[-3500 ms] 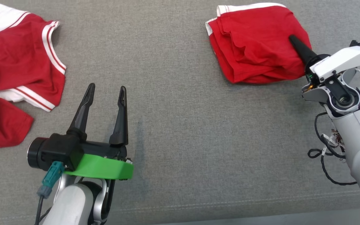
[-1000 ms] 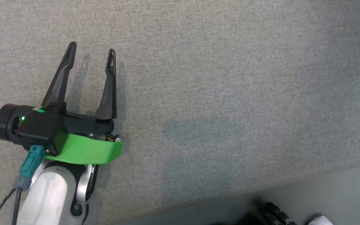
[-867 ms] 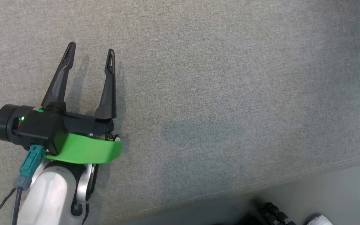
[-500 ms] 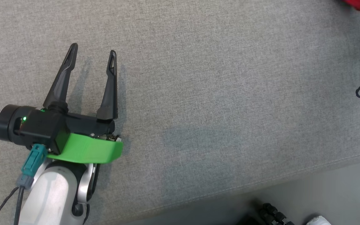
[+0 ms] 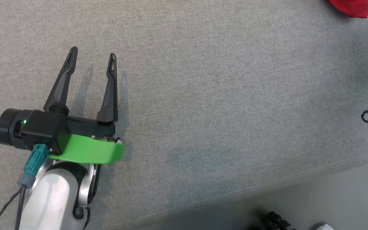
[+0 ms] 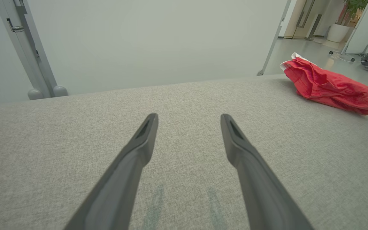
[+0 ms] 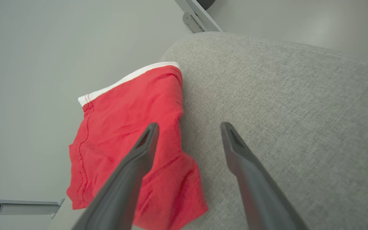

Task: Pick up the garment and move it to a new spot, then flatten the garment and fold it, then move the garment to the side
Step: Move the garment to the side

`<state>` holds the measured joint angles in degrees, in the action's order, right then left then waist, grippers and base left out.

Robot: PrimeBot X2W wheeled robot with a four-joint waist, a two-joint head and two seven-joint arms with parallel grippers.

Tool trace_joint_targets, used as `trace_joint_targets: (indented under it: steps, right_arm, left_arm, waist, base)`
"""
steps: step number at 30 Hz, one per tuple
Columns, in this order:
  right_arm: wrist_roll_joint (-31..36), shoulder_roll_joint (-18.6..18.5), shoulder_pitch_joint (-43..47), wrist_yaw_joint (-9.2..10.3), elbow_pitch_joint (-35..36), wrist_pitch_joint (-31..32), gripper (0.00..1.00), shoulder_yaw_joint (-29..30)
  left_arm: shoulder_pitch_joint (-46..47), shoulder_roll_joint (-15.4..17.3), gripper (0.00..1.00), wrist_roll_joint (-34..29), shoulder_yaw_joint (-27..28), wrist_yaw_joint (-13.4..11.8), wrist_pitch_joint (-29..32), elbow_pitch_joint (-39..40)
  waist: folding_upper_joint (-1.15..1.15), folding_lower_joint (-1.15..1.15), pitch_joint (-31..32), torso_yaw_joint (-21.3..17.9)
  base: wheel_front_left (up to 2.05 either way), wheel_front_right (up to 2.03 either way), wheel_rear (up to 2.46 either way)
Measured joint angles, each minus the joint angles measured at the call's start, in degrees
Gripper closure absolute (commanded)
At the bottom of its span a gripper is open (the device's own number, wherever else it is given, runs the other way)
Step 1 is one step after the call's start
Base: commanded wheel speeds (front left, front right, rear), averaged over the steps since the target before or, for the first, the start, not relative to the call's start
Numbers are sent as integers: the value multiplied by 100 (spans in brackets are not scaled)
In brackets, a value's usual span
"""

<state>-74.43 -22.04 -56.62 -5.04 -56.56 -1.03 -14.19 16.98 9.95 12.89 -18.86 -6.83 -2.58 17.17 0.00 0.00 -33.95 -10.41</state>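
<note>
Head view: the left hand (image 5: 93, 51) hovers low over the grey bench (image 5: 219, 95), its 2 fingers spread wide with nothing between them. Only a corner of the red garment (image 5: 350, 8) shows, at the far right. The camera has swung since 3.5 seconds ago, so that shift in the picture is no move of the cloth.

Left wrist view: bare bench lies under the spread fingers. The garment sits as a folded bundle at the far right edge of the bench, well apart from this hand.

Right wrist view: the right hand (image 7: 188, 124) was clamped on the folded garment earlier; now its 2 fingers stand wide apart and hold nothing. The garment lies just below and to 1 side of them, white band on the far side, and seems to hang partly over the edge. So the garment has been let go at the side, and the last step looks done. The hand should lift clear without snagging the cloth.
</note>
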Motion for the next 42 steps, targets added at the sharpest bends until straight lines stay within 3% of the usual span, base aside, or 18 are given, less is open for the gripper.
trace_joint_targets:
  steps: [11, 21, 33, 42]
  right_arm:
    - [827, -320, 63, -120, 296, -598, 0, -545]
    - [1525, -99, 129, -177, 1111, -1099, 0, -1238]
    - [2213, 203, 1173, -197, 1919, -1265, 0, -1849]
    - [2611, 334, 1984, 301, 2571, -1316, 0, -1904]
  left_arm:
    - [-83, -144, 0, 222, 40, 1, -315, -403]
    - [-275, -337, 0, 446, 145, 1, -702, -1007]
    - [-755, -417, 0, 509, 389, 1, -960, -1529]
    - [-1245, -454, 0, 553, 709, 0, -1066, -1651]
  waist:
    - [0, 0, 521, -90]
    - [0, 0, 1211, 22]
    - [0, 0, 2036, 408]
    - [0, 0, 2460, 660]
  base:
    - [0, 0, 0]
    - [0, 0, 0]
    - [0, 0, 0]
    - [0, 0, 0]
